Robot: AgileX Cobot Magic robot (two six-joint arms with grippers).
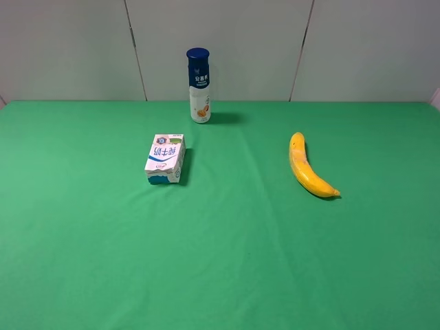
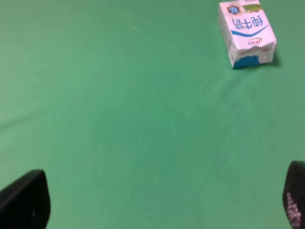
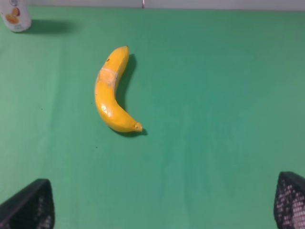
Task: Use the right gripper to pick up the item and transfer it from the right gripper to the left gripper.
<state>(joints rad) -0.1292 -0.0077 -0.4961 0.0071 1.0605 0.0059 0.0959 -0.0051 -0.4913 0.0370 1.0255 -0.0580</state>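
A yellow curved banana (image 1: 306,167) lies flat on the green table, right of centre in the high view. It also shows in the right wrist view (image 3: 110,96), well ahead of my right gripper (image 3: 164,210), whose two black fingertips (image 3: 28,207) stand wide apart and empty. My left gripper (image 2: 157,202) is open and empty too, with its fingertips (image 2: 24,200) at the frame's lower corners. Neither arm appears in the high view.
A white-blue milk carton (image 1: 166,159) lies left of centre, also in the left wrist view (image 2: 246,33). A tall blue-capped bottle (image 1: 199,85) stands at the back middle, its base in the right wrist view (image 3: 15,15). Green cloth (image 1: 220,261) covers the table.
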